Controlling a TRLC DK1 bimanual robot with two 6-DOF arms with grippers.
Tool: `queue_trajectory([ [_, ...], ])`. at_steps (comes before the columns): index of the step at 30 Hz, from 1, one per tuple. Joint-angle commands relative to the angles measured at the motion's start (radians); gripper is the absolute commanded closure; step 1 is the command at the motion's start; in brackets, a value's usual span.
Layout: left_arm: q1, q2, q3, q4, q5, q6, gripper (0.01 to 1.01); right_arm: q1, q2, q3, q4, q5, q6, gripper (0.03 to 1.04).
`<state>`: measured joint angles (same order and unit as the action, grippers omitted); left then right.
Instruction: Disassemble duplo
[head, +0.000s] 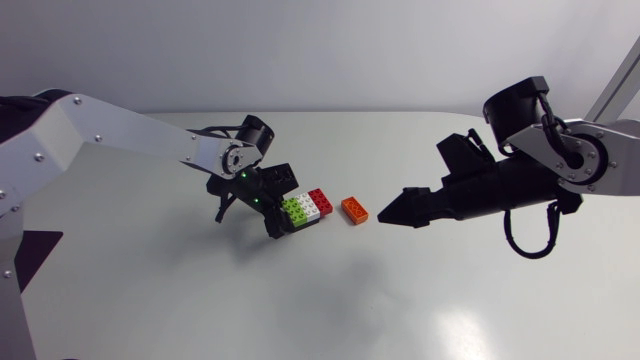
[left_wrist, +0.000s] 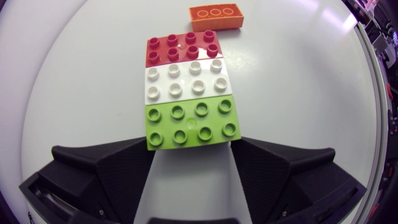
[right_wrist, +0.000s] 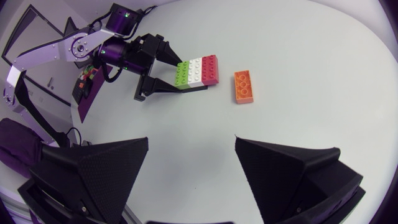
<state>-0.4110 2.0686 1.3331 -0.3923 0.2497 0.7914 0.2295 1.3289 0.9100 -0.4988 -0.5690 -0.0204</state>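
The white table (head: 300, 310) carried two things near its middle. A joined row of bricks (head: 307, 208), green, then white, then red, lay flat with its studs up. An orange brick (head: 354, 209) lay just beside the red end, not touching it.

Bright, even overhead light casts soft, faint shadows and a pale sheen across the white table (head: 150, 300).

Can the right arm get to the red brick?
Probably yes. The right gripper is open and points at the red brick; only the loose orange brick lies between them. The left gripper holds the green brick at the far end.
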Motion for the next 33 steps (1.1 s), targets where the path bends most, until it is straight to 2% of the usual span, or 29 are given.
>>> queue_trajectory([
  [1, -0.012, 0.027, 0.025, 0.003, -0.004, -0.014, 0.500, 0.007, 0.004, -0.022, -0.015, 0.000, -0.018, 0.06],
  [8, -0.015, -0.024, -0.003, 0.017, 0.006, -0.021, 0.534, 0.008, -0.011, -0.040, -0.014, 0.006, -0.024, 0.06],
  [15, -0.005, -0.222, -0.141, 0.015, 0.102, 0.008, 0.534, 0.008, -0.008, -0.030, -0.017, -0.005, -0.029, 0.06],
  [19, -0.025, -0.327, -0.235, 0.021, 0.146, 0.017, 0.534, -0.012, 0.075, 0.041, -0.075, -0.104, -0.021, 0.06],
  [25, -0.104, -0.424, -0.367, 0.152, 0.109, 0.000, 0.534, -0.033, 0.202, 0.159, -0.202, -0.298, -0.023, 0.07],
  [26, -0.120, -0.429, -0.380, 0.176, 0.085, -0.003, 0.534, -0.038, 0.219, 0.173, -0.218, -0.318, -0.024, 0.08],
  [31, -0.210, -0.453, -0.420, 0.245, 0.002, -0.023, 0.534, -0.067, 0.297, 0.211, -0.238, -0.388, -0.032, 0.25],
  [33, -0.236, -0.467, -0.423, 0.256, -0.007, -0.035, 0.534, -0.078, 0.319, 0.222, -0.241, -0.394, -0.033, 0.28],
])
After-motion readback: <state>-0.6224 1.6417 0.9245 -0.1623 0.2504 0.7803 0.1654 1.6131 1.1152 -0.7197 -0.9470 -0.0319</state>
